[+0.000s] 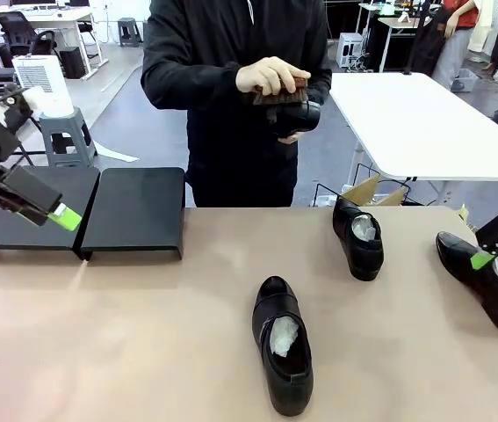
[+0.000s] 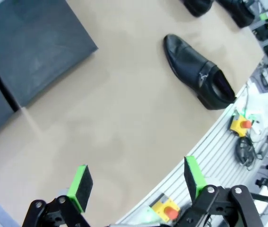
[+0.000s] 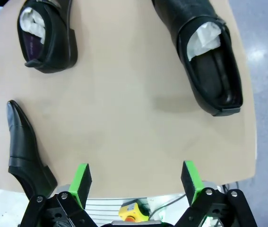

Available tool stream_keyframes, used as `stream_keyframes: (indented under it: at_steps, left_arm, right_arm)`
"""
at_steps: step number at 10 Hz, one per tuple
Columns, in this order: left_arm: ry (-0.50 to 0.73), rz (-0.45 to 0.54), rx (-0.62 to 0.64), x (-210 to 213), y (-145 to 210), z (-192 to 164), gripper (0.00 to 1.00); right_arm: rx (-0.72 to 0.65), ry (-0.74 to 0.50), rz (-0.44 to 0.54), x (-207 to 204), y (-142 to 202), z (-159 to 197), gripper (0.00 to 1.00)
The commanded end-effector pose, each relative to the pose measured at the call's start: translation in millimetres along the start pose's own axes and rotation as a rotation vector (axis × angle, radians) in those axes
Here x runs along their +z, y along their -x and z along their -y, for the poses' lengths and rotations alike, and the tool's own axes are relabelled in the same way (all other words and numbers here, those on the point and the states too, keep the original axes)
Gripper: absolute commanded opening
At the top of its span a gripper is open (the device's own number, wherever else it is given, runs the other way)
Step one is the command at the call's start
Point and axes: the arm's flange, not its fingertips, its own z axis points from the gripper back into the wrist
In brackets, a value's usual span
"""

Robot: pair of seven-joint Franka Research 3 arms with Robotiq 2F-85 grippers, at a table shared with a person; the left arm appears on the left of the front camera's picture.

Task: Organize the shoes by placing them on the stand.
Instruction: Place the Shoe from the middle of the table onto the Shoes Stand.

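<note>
Resting shoes (image 1: 288,387) off the stand (image 1: 134,211)

The stand (image 1: 134,207) is lying bare on top, leaving both sections open. Bare table (image 1: 143,334) is stretching from it to the nearest shoe (image 1: 284,347). A second shoe (image 1: 360,237) and a third shoe (image 1: 458,255) are crowding the right side, and the person's hand (image 1: 270,77) is hovering past the far edge.

You see two matching tools. The left gripper (image 2: 137,180) and the right gripper (image 3: 136,180) each have black linkage fingers (image 2: 53,210) with round silver pivot screws (image 2: 207,189), tipped with bright green rectangular pads (image 2: 81,182). In the front view, your left gripper's body is a boxy black block. The person (image 1: 222,61) opposite you wears a black long-sleeved jacket with a pale zip line near the neck.
</note>
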Motion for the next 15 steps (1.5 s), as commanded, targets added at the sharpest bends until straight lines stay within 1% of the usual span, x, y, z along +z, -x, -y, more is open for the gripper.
stream_keyframes:
  at_steps: [1, 2, 3, 4, 5, 6, 7, 9, 10, 11, 13, 14, 15]
  left_arm:
    - [-0.016, 0.016, 0.001, 4.0, -0.8, -0.8, 1.0]
    - [0.011, -0.03, -0.119, -16.0, 8.2, 67.9, 1.0]
    - [0.005, -0.016, -0.183, -36.1, 15.7, 132.1, 1.0]
    - [0.018, 0.034, -0.149, -57.5, 22.1, 185.0, 1.0]
    - [-0.068, -0.008, -0.076, -81.0, 24.1, 210.5, 1.0]
    - [-0.078, -0.01, -0.03, -108.1, 20.7, 212.5, 1.0]
    - [-0.005, -0.015, -0.155, -55.0, 30.0, 189.8, 1.0]
    - [-0.005, -0.015, -0.155, -55.0, 30.0, 189.8, 1.0]
    - [-0.036, -0.012, -0.122, -77.6, 33.6, 218.1, 1.0]
    - [-0.038, -0.037, -0.148, -100.4, 20.0, 244.6, 1.0]
    - [0.023, -0.094, -0.185, -175.5, -8.7, 310.4, 1.0]
    - [0.001, -0.109, -0.206, -204.5, -11.5, 331.2, 1.0]
    - [-0.054, -0.143, -0.206, -230.7, -14.4, 341.8, 1.0]
  right_arm:
    - [0.035, 0.001, 0.007, 3.6, 4.3, -9.6, 1.0]
    - [0.035, 0.001, 0.007, 3.6, 4.3, -9.6, 1.0]
    - [0.035, 0.001, 0.007, 3.6, 4.3, -9.6, 1.0]
    - [0.035, 0.001, 0.007, 3.6, 4.3, -9.6, 1.0]
    - [0.035, 0.001, 0.007, 3.6, 4.3, -9.6, 1.0]
    - [0.035, 0.001, 0.007, 3.6, 4.3, -9.6, 1.0]
    - [0.035, 0.001, 0.007, 3.6, 4.3, -9.6, 1.0]
    - [0.035, 0.001, 0.007, 3.6, 4.3, -9.6, 1.0]
    - [0.035, 0.001, 0.007, 3.6, 4.3, -9.6, 1.0]
    - [0.035, 0.001, 0.007, 3.6, 4.3, -9.6, 1.0]
    - [0.035, 0.001, 0.007, 3.6, 4.3, -9.6, 1.0]
    - [0.035, 0.001, 0.007, 3.6, 4.3, -9.6, 1.0]
    - [0.035, 0.001, 0.007, 3.6, 4.3, -9.6, 1.0]
